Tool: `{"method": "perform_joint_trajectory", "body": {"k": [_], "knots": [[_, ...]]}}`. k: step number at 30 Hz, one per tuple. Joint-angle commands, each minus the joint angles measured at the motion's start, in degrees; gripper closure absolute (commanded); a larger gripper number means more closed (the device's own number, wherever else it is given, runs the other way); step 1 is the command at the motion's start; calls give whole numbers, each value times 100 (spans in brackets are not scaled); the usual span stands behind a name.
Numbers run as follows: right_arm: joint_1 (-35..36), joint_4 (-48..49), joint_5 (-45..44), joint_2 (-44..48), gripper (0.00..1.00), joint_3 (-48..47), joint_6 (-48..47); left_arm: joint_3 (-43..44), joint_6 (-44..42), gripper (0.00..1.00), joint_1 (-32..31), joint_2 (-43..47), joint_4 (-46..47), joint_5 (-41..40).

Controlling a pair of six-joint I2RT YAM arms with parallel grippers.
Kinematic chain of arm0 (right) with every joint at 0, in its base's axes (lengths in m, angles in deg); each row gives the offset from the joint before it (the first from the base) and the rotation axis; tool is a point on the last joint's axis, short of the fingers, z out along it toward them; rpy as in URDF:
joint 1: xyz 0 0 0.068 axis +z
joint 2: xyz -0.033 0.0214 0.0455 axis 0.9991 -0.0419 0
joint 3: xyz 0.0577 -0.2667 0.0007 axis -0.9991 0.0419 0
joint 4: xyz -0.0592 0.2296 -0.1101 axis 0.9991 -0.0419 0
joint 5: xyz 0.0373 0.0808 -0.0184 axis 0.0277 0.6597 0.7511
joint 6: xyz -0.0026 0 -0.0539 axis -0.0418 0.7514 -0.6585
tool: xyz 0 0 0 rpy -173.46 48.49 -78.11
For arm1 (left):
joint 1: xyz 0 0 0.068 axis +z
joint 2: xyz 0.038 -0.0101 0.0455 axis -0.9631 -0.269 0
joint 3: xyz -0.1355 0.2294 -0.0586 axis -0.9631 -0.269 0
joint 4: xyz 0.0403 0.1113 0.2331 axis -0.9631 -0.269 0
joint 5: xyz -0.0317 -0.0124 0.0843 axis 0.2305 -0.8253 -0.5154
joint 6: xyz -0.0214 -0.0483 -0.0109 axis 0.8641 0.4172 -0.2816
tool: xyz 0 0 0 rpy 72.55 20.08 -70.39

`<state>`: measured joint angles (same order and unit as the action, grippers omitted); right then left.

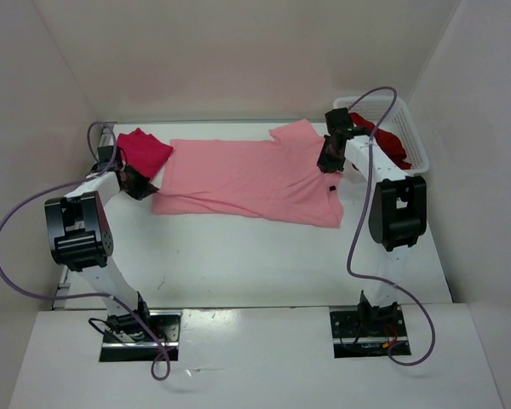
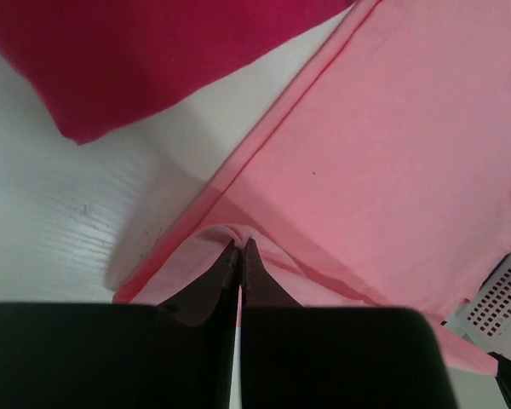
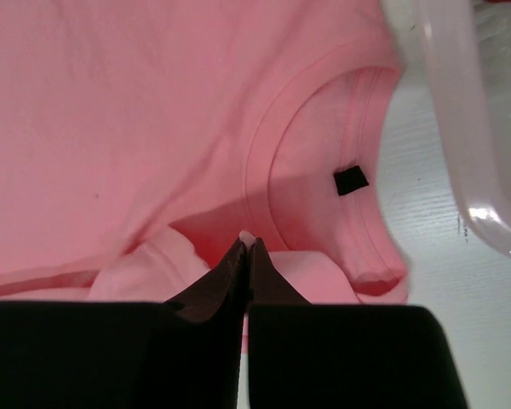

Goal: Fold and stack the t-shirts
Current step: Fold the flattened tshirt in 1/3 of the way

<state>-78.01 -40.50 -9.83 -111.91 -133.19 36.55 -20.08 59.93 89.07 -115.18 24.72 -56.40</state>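
Note:
A light pink t-shirt [image 1: 247, 175] lies spread across the middle of the table, hem to the left and collar to the right. My left gripper [image 1: 140, 183] is shut on a pinch of its hem edge [image 2: 230, 232]. My right gripper [image 1: 330, 159] is shut on a fold of pink cloth [image 3: 249, 239] just beside the collar, whose black tag [image 3: 351, 180] shows. A crimson-magenta t-shirt [image 1: 143, 151] lies folded at the back left, just beyond the left gripper [image 2: 239, 245]. A dark red t-shirt [image 1: 393, 143] lies in the basket.
A white mesh basket [image 1: 413, 136] stands at the back right, its rim [image 3: 468, 128] close to the right gripper [image 3: 246, 244]. White walls enclose the table on three sides. Purple cables loop off both arms.

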Motion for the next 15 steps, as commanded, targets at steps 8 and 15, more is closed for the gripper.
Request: {"method": "perform_joint_trajectory", "body": {"k": [8,15], "knots": [[-334,271,-526,309,100,-120,-22,363,-15,100,-202,-170,156,-149],[-387,473,-589,-359,100,-612,31,855,-15,100,-466,-811,156,-334]]}}
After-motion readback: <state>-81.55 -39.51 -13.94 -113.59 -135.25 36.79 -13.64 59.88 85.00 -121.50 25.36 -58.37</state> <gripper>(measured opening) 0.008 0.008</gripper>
